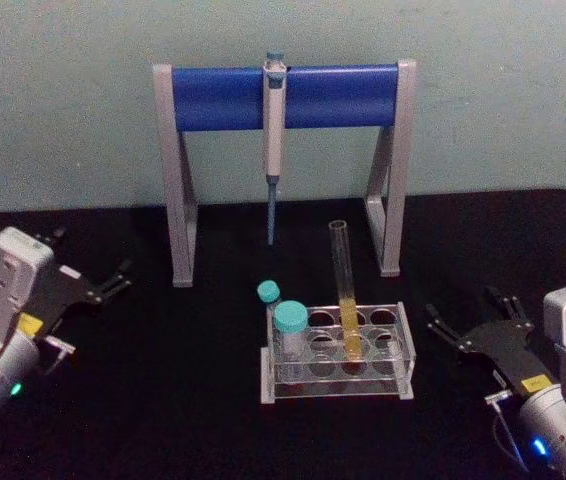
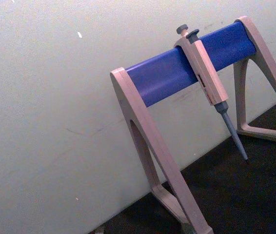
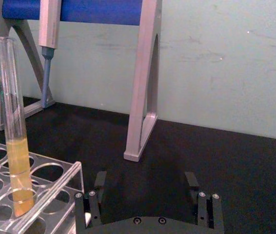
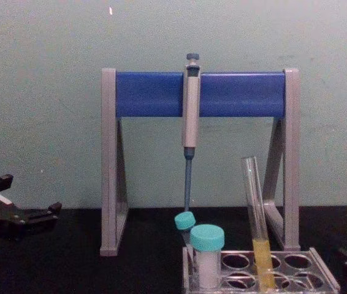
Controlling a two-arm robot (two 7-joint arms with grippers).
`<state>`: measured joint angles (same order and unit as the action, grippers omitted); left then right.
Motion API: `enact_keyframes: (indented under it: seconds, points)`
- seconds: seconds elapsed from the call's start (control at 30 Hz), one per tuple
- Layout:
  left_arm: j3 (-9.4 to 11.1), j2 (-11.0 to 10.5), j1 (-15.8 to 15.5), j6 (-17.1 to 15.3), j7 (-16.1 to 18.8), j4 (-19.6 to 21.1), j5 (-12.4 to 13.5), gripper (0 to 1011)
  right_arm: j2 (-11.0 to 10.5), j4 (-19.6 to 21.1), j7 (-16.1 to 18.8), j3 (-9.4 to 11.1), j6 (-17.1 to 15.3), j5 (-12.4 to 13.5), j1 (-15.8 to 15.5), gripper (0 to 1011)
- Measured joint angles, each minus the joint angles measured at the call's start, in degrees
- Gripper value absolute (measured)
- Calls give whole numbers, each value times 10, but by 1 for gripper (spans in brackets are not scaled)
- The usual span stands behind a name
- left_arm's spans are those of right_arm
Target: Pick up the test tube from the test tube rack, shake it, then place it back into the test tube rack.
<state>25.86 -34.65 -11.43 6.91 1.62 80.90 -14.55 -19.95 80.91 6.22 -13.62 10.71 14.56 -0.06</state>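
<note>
The tube [image 1: 345, 290], a long thin cylinder of clear glass with yellow liquid in its lower part and no cap, stands nearly upright in a hole near the middle of the rack [image 1: 401, 352]. The rack is a low box of clear plastic, its top pierced with rows of round holes, sitting on the matte black worktop [image 1: 193, 380]. Two short vials [image 1: 289, 335] with round teal caps stand in the rack's left end, just beside the tube. Behind, near the pale wall, a stand [image 1: 285, 98] of grey legs and a smooth blue bar carries a grey pipette [image 1: 274, 120] hanging tip-down. The right hand [image 1: 475, 322] rests low to the right of the rack, its black fingers spread apart and holding nothing. The left hand [image 1: 91, 272] sits well off to the left, fingers likewise parted and empty. The vials stand between the left hand and the tube.
</note>
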Motion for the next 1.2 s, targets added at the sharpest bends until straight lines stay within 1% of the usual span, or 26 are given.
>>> enact_keyframes:
  seconds: [1.2]
  points:
    - [0, 0, 0, 0, 0, 0, 0, 1010, -3, 5, 3, -2, 0, 3, 0, 1000]
